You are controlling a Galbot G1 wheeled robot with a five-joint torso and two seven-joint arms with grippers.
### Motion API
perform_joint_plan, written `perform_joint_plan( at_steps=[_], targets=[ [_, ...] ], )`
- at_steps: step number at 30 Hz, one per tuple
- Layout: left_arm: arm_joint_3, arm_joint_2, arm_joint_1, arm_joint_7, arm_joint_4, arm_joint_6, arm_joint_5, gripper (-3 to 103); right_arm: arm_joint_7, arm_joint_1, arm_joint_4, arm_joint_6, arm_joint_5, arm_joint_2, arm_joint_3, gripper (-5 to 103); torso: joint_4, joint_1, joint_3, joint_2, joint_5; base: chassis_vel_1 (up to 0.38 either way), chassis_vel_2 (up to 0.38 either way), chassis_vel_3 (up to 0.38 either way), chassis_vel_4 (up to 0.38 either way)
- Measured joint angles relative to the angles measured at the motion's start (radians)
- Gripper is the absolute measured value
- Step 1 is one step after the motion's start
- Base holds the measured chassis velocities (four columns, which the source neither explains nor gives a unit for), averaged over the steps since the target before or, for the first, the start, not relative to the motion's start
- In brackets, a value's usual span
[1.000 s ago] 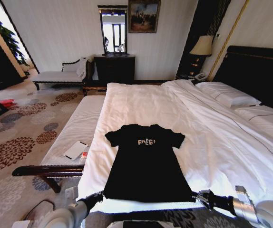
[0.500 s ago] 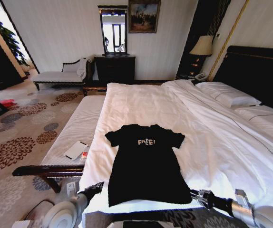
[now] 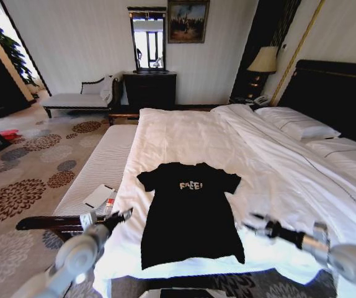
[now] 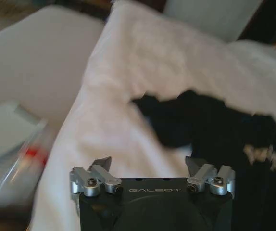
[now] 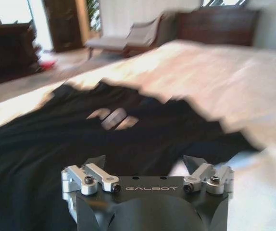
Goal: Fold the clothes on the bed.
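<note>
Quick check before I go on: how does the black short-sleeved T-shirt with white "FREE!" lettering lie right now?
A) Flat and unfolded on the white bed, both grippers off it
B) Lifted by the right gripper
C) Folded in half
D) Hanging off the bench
A: the black T-shirt lies spread flat on the white bed, with the left gripper and right gripper open at either side, holding nothing.

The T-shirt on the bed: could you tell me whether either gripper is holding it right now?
No: in the head view the left gripper and right gripper are open, flanking the T-shirt without touching it.
</note>
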Motion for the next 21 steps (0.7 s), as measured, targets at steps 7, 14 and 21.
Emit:
perform_joint_plan(
  at_steps=[7,14,21],
  targets=[
    [0.178,-0.015,-0.31,0.113,0.238,-0.007,0.018,100,0.049,0.337,-0.231,-0.002,0.088,-0.041,-0.234,100,0.0001,0.0,0.0,0.0,-0.0003,0.0,0.0,0.0,0.0],
    [0.283,-0.088,-0.517,0.117,0.402,-0.012,-0.001,100,0.094,0.681,-0.433,-0.042,0.218,0.029,-0.496,100,-0.001,0.0,0.0,0.0,0.0006,0.0,0.0,0.0,0.0],
    [0.268,-0.097,-0.522,0.113,0.417,-0.012,-0.02,100,0.102,0.935,-0.593,-0.078,0.305,0.148,-0.701,100,0.0002,0.0,0.0,0.0,-0.0004,0.0,0.0,0.0,0.0]
  ],
)
